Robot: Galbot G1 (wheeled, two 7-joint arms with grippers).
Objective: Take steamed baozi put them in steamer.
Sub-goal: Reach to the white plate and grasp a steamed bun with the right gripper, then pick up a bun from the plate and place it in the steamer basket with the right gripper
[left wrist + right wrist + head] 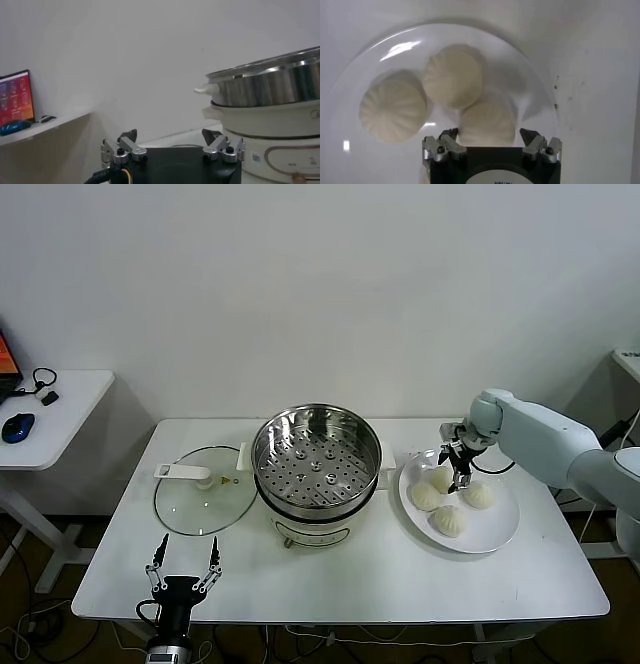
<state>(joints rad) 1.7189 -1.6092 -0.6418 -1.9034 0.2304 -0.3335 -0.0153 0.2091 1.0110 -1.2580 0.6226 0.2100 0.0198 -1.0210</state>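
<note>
Your right end effector (459, 467), fingers apart, hovers over pleated cream buns (452, 75); only the head view shows that the steamer is empty.

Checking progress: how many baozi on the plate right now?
4, all on the plate: one nearest the steamer's side at the back, one in front of it, one on the right, one nearest the robot.
</note>
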